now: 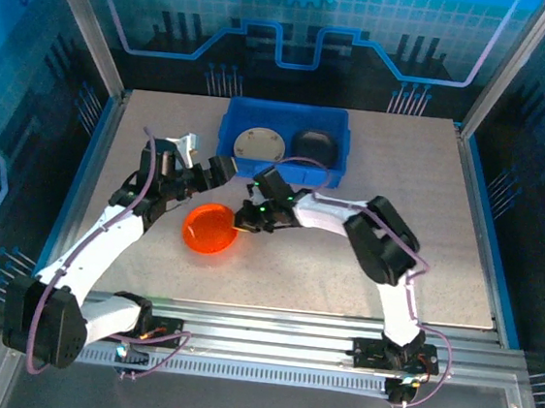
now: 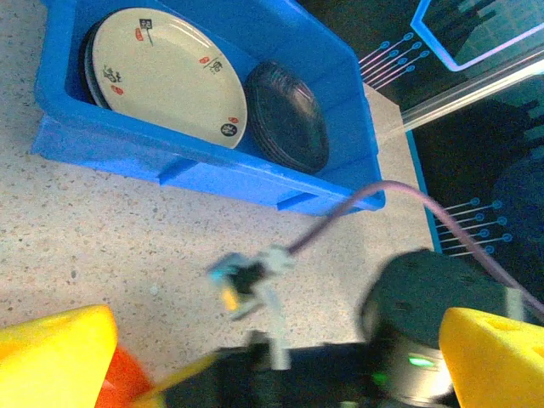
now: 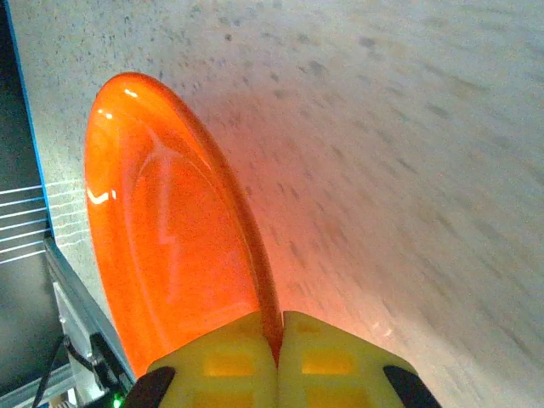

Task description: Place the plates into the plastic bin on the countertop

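An orange-red plate point(image 1: 209, 229) is held just above the beige speckled countertop point(image 1: 426, 230), in front of the blue plastic bin point(image 1: 278, 171). My right gripper point(image 1: 248, 217) is shut on the plate's right rim. In the right wrist view the yellow fingertips point(image 3: 242, 357) pinch the orange rim point(image 3: 170, 229) between them. Inside the bin lie a cream plate with small marks point(image 1: 260, 145) on a dark stack and black plates point(image 1: 314, 146); both also appear in the left wrist view point(image 2: 166, 72) point(image 2: 289, 115). My left gripper point(image 1: 212, 173) hangs open just left of the right wrist, holding nothing point(image 2: 272, 327).
In the left wrist view the right arm's black wrist point(image 2: 425, 297) and its purple cable point(image 2: 374, 195) sit between my wide-spread yellow fingers point(image 2: 51, 357). A metal and blue frame point(image 1: 477, 206) borders the countertop. Bare surface extends to the right of the bin.
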You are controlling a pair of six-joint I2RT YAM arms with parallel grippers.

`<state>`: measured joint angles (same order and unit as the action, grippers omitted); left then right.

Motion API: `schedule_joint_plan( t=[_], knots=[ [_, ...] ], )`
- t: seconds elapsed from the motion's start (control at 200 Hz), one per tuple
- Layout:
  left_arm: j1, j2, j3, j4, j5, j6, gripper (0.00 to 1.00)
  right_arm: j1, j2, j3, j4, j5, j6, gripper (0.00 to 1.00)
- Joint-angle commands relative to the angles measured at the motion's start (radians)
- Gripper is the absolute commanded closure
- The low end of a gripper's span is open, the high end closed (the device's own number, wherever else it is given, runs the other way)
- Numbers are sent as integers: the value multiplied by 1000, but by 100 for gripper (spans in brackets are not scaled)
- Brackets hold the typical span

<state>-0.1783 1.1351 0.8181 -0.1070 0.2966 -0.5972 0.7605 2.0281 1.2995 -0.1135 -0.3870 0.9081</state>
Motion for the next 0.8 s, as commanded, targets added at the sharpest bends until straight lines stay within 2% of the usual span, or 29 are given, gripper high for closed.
schedule_joint_plan(
  t=[0.0,0.2,0.505,0.545,0.62,0.69,0.755,0.795],
  knots=[
    [7,-5,7,-28,-17,40,3,-54,-173,-112,-24,14,-45,100],
    [-34,19,-15,-31,-24,77,8,-148,-393,-228,-124,27,-91,100],
    [-90,87,-50,3,-11,49,17,-236,-491,-262,-54,-77,-26,100],
    [-90,93,-59,24,6,37,22,-237,-488,-261,-50,-78,-25,100],
    [-91,104,-72,69,30,9,36,-237,-483,-265,-29,-92,-14,100],
    [-92,118,-74,88,44,-5,57,-238,-479,-266,-16,-93,-10,100],
    [-92,129,-76,104,54,-15,71,-239,-475,-268,-2,-101,-4,100],
    [-92,135,-78,112,58,-20,75,-241,-473,-267,2,-101,-2,100]
  ],
)
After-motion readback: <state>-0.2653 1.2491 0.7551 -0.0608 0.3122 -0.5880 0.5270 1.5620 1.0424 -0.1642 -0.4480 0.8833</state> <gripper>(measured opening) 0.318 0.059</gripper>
